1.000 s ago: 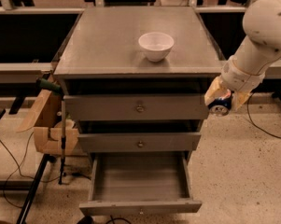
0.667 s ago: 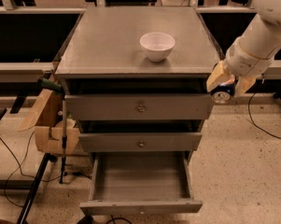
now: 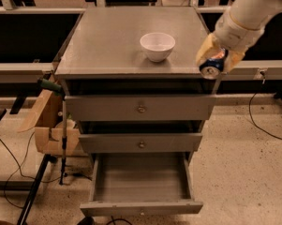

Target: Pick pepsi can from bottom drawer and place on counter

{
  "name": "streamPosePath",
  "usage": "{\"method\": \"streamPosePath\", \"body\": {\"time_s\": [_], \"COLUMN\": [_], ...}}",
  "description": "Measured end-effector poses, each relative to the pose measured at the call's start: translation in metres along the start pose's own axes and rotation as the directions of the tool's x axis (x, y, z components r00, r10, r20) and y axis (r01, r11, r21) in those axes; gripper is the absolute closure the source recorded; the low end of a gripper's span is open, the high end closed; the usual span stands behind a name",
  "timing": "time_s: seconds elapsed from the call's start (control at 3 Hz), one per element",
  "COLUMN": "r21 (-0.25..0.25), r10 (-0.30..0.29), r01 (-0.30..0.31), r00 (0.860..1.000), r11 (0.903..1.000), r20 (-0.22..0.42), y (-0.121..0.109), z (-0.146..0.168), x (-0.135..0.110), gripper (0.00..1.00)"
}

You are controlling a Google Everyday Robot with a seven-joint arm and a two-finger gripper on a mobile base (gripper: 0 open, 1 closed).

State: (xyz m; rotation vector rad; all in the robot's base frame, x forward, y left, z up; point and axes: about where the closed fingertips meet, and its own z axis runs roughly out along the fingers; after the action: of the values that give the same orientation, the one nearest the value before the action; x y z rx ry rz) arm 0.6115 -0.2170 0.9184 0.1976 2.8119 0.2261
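Observation:
My gripper (image 3: 212,60) is shut on the pepsi can (image 3: 211,66), a dark blue can whose silver end faces the camera. It holds the can tilted in the air at the front right corner of the counter (image 3: 112,41), just above the edge. The white arm reaches in from the upper right. The bottom drawer (image 3: 140,184) is pulled open below and its grey floor shows nothing inside.
A white bowl (image 3: 157,46) stands on the counter right of centre. Two closed drawers with brass knobs (image 3: 141,109) sit above the open one. A cardboard box (image 3: 49,125) and a stand with cables are on the floor to the left.
The gripper with the can has risen and moved left, from beside the cabinet's right side up to the counter's front right corner.

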Motion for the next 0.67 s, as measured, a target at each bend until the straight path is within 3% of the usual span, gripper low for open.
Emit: {"method": "streamPosePath", "body": {"time_s": [0.67], "r21": [-0.032], "r10": [0.113], "r01": [-0.111], "r00": [0.992], "r11": [0.9933], "r20": [0.062], "y": [0.009], "z": [0.024], "x": [-0.085], "gripper": [1.0]}}
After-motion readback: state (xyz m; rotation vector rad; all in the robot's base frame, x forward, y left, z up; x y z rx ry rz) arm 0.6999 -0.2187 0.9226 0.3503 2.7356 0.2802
